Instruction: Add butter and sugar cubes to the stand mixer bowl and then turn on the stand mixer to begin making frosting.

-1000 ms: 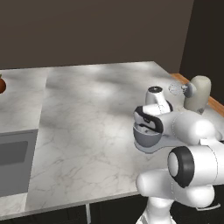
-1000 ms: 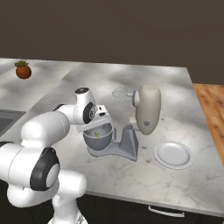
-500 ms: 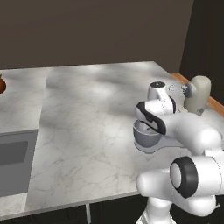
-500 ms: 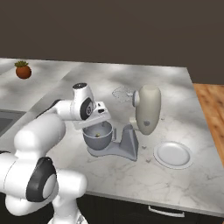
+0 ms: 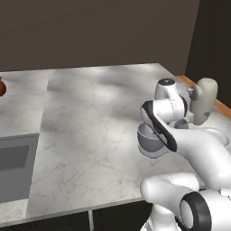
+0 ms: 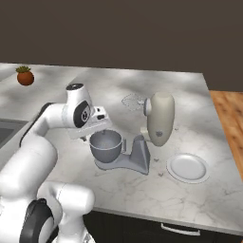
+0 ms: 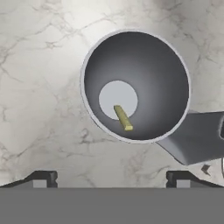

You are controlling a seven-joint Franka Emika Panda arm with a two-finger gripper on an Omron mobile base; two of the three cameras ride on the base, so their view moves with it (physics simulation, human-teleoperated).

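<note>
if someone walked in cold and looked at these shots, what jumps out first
First, the stand mixer on the marble counter, its cream head tilted back and the whisk lifted clear. Next, the stand mixer bowl on its base, with the butter lying at the bottom, partly on the pale centre disc. The white arm's open pincer hangs above the bowl, and a white plate sits on the counter beside the mixer.
</note>
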